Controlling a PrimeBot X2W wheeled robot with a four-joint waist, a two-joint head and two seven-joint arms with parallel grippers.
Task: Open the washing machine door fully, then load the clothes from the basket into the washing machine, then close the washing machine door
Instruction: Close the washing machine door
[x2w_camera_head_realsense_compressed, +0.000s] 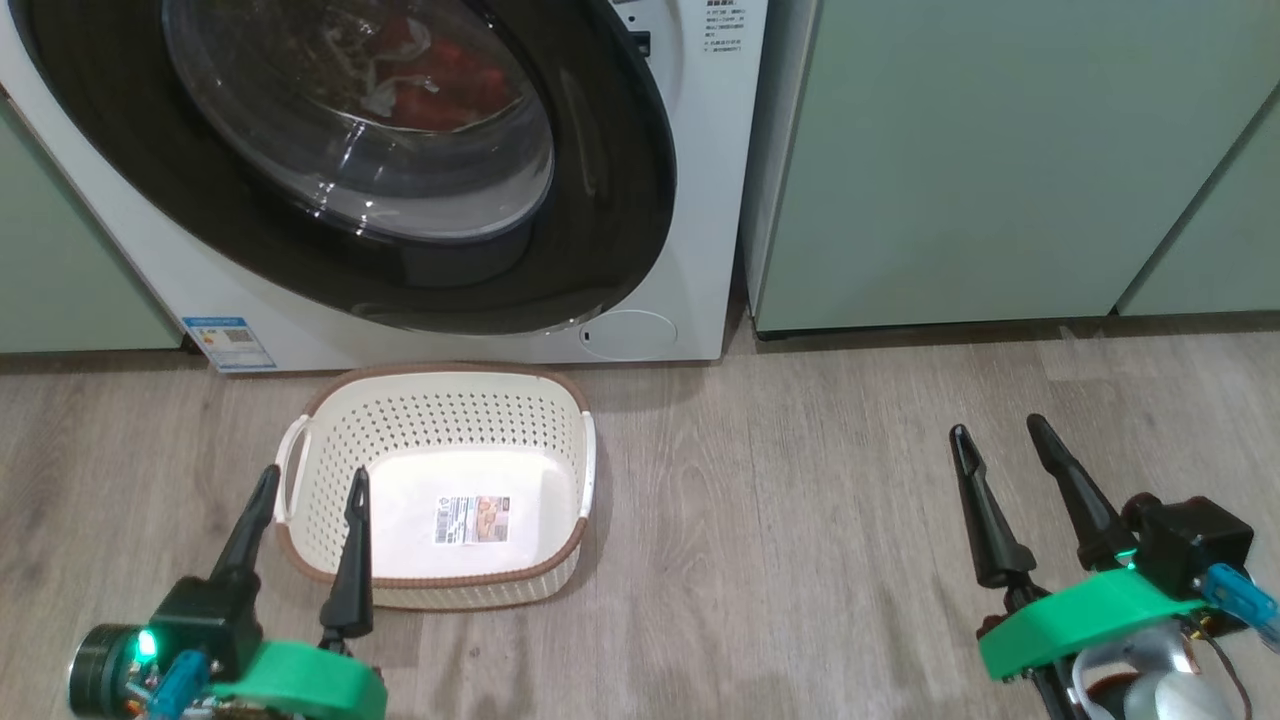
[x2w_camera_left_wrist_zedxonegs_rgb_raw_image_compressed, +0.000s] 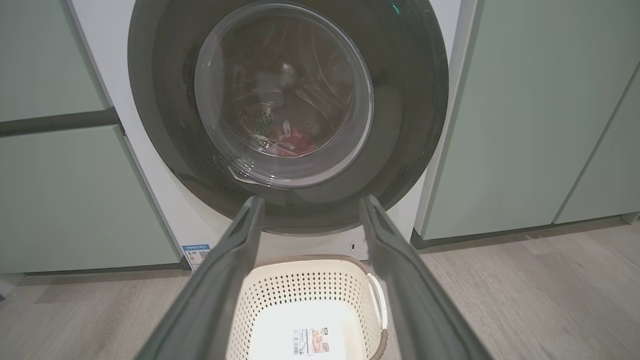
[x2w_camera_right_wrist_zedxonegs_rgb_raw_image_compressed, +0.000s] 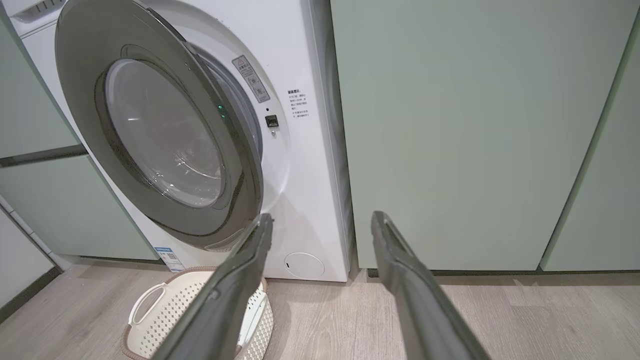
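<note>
Cream basket (x2w_camera_head_realsense_compressed: 450, 420) sitting empty: red jerseys (x2w_camera_head_realsense_compressed: 440, 80) lying behind washer door (x2w_camera_right_wrist_zedxonegs_rgb_raw_image_compressed: 160, 135) glass. Door hanging ajar; L gripper (x2w_camera_head_realsense_compressed: 313, 472), R gripper (x2w_camera_head_realsense_compressed: 997, 426) both spread, gripping nothing, prob. awaiting closing push.

The head camera looks steeply down, close, on the basket (x2w_camera_head_realsense_compressed: 450, 425) and washing machine door (x2w_camera_head_realsense_compressed: 610, 180), which both low wrist cameras also face, the right one obliquely.
</note>
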